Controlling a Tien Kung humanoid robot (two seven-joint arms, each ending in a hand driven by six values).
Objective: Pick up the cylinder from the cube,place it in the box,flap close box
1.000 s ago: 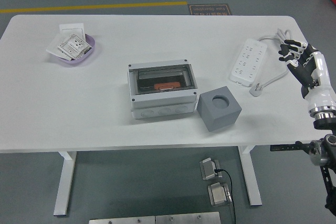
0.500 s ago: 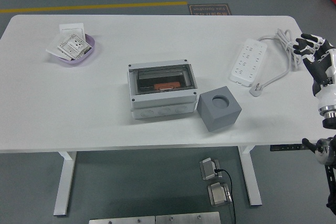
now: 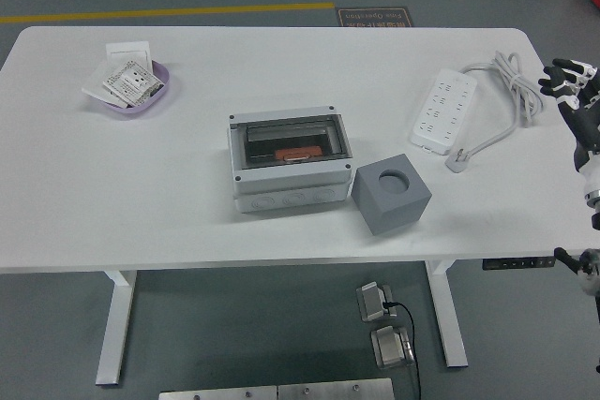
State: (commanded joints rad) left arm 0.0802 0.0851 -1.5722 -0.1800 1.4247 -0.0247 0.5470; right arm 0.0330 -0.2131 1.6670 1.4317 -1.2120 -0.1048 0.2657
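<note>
Head view, looking down over the white table (image 3: 187, 194). At far left, near the back: a shallow purple dish (image 3: 141, 100) piled with small printed packets (image 3: 127, 81), one white card jutting past its rear rim. Around the middle of the tabletop: the grey box (image 3: 289, 161), flap down, clear cover showing a dark interior with an orange-red object (image 3: 292, 154) lying inside; cannot tell for certain whether that is the cylinder. Four corner screws visible on the frame, round knock-outs along the near wall. Just right of the box's near corner, barely apart from it: the grey cube (image 3: 392, 193), turned at an angle to the table edge, round socket in its top face empty and dark. Farther right and toward the back: a white power strip (image 3: 442, 111) lying diagonally, its cord (image 3: 511, 91) looping in coils by the table's right rear corner and running back to a plug (image 3: 458, 160) on the tabletop below the strip. At the extreme right edge, off past the table's side: the right hand (image 3: 577, 100), raised, black fingers with white knuckles loosely spread and slightly bent, holding nothing, well apart from box and cube. Below it, white wrist and dark arm partly cut by the frame.
</note>
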